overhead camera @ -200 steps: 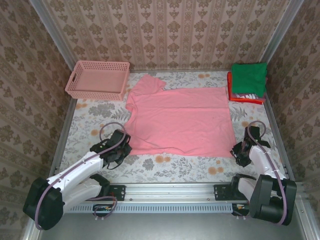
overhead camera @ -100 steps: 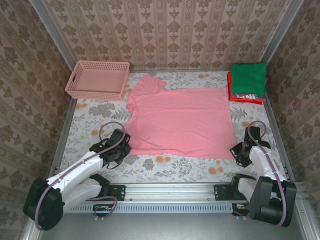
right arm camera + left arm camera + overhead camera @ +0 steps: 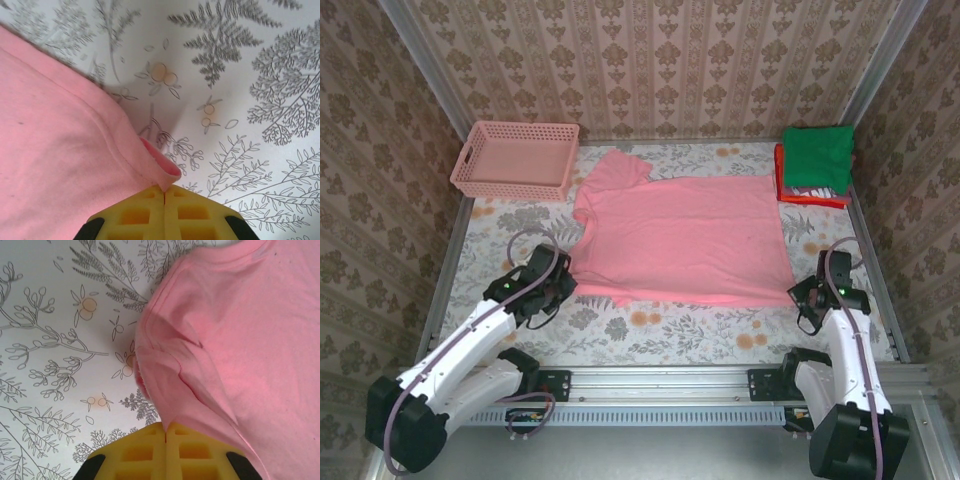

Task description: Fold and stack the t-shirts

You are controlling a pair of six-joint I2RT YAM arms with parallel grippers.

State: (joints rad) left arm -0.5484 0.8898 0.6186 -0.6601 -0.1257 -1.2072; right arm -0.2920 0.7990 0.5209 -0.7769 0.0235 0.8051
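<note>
A salmon-pink t-shirt point(image 3: 680, 235) lies spread on the flowered table, neck and sleeve to the left. My left gripper point(image 3: 560, 284) is shut on its near-left corner; in the left wrist view the yellow fingertips point(image 3: 165, 426) pinch a bunched fold of the pink cloth point(image 3: 240, 340). My right gripper point(image 3: 800, 298) is shut on the near-right corner, where the hem point(image 3: 55, 150) curls up into the closed jaws point(image 3: 164, 189). Both corners are raised a little off the table. Folded t-shirts are stacked at the far right, green point(image 3: 817, 155) on top, red point(image 3: 782, 172) at the bottom.
A pink plastic lattice basket point(image 3: 515, 160) stands at the far left corner. Metal rails point(image 3: 670, 380) and patterned walls close the table in on all sides. Bare flowered cloth point(image 3: 680, 335) lies between the shirt's near edge and the arm bases.
The right gripper has shut on the shirt's near-right corner. Both grippers have risen slightly, and the shirt's near edge has pulled a little away from the arm bases.
</note>
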